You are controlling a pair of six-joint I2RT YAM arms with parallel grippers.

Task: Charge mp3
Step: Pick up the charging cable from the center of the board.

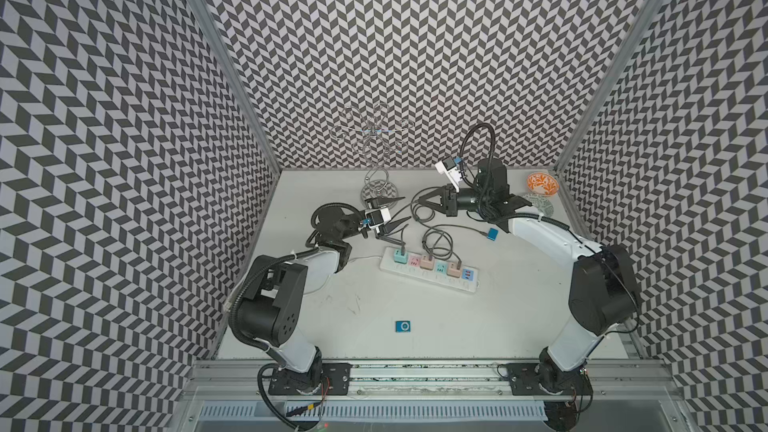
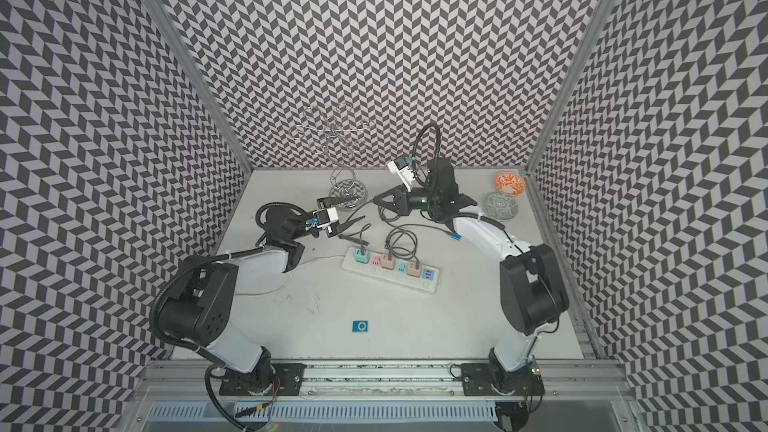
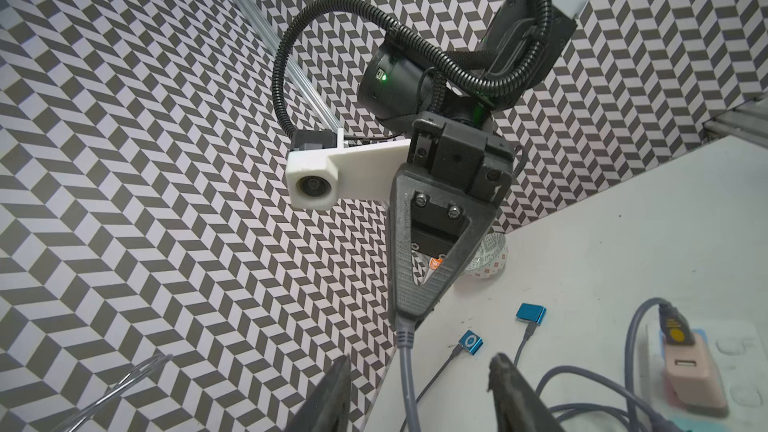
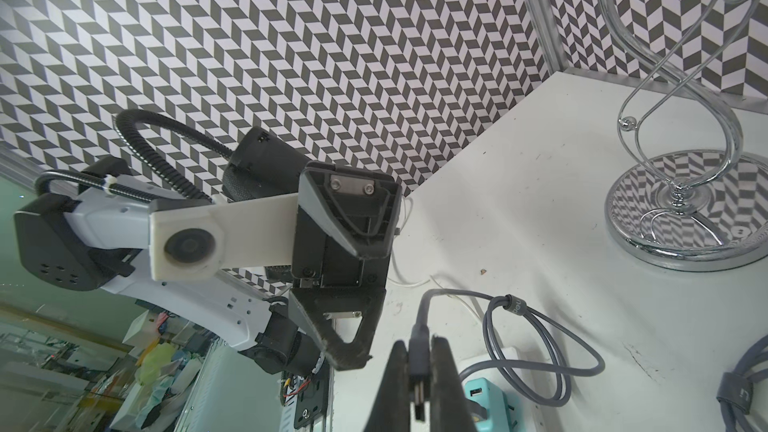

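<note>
Arms: reaching inward.
Right gripper (image 4: 420, 349): clamped on plug (image 4: 417, 371).
Left gripper (image 3: 420, 361): jaws apart.
Mp3 (image 1: 403, 326): blue, lying flat.

We are recording chevron-patterned walls (image 1: 415, 43) enclosing the frame's left, top and right, aluminium posts (image 1: 233, 76) rising at both rear corners, and a scuffed white tabletop (image 1: 478, 326) filling lower centre.
</note>
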